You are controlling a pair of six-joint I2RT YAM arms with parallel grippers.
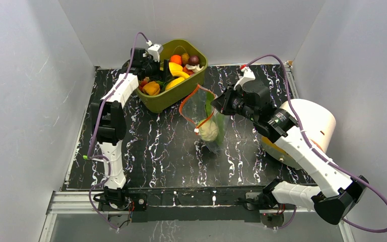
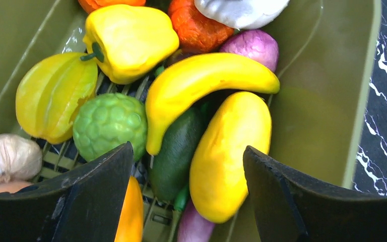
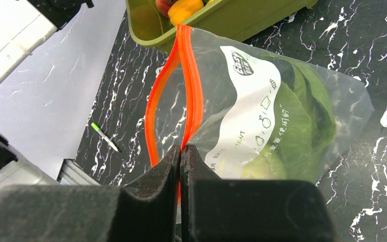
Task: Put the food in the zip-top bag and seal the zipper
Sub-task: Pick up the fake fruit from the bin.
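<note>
The clear zip-top bag (image 1: 207, 118) stands open mid-table with its red-orange zipper (image 3: 190, 85) gaping. A long green leaf (image 3: 302, 126) and a pale green cabbage (image 1: 209, 130) lie inside it. My right gripper (image 3: 181, 150) is shut on one side of the zipper strip and holds the bag up. My left gripper (image 2: 187, 151) is open, low inside the olive tub (image 1: 190, 80), over a yellow banana (image 2: 201, 83), a yellow oblong fruit (image 2: 229, 151) and a dark green piece (image 2: 174, 151). A bumpy green fruit (image 2: 110, 123), a star fruit (image 2: 55, 96), a yellow pepper (image 2: 128, 40) and a purple ball (image 2: 254, 46) lie around them.
A white roll (image 1: 307, 126) lies at the right by my right arm. A small green-tipped pen (image 3: 105, 137) lies on the marble mat near the front left. Grey walls close in the table on three sides.
</note>
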